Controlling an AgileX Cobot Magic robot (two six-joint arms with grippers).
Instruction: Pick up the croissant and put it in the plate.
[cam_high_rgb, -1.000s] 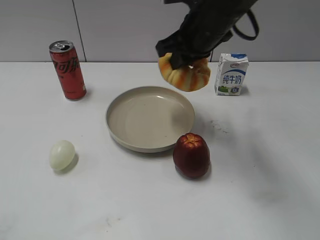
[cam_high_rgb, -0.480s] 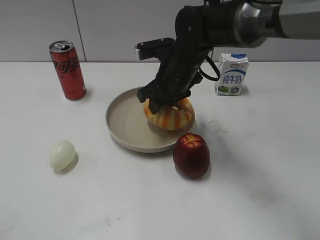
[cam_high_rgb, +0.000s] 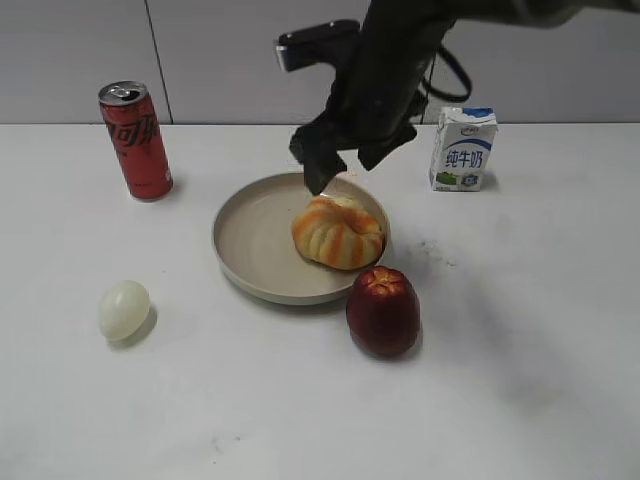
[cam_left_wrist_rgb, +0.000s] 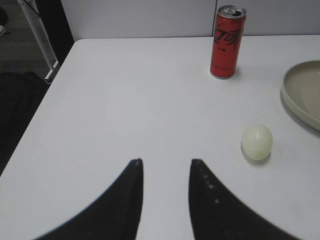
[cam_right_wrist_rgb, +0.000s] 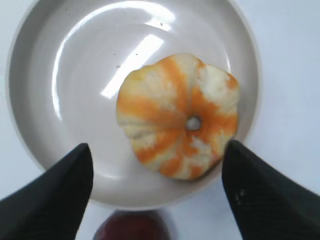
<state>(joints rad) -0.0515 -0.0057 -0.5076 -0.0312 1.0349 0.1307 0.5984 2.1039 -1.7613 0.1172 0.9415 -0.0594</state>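
The orange-and-cream striped croissant (cam_high_rgb: 338, 231) lies in the right part of the beige plate (cam_high_rgb: 255, 235). It also shows from above in the right wrist view (cam_right_wrist_rgb: 179, 116), resting inside the plate (cam_right_wrist_rgb: 65, 90). My right gripper (cam_high_rgb: 340, 160) hangs open and empty above the croissant; its fingers (cam_right_wrist_rgb: 157, 152) spread wider than the croissant. My left gripper (cam_left_wrist_rgb: 165, 162) is open and empty over bare table far left; the plate's edge (cam_left_wrist_rgb: 300, 95) shows at its right.
A dark red apple (cam_high_rgb: 383, 310) stands touching the plate's front right rim. A red cola can (cam_high_rgb: 135, 140) stands back left, a milk carton (cam_high_rgb: 463, 148) back right. A pale egg (cam_high_rgb: 124, 310) lies front left.
The right gripper carried the croissant down into the plate, let it go, opened and rose above it. The left arm has not moved.
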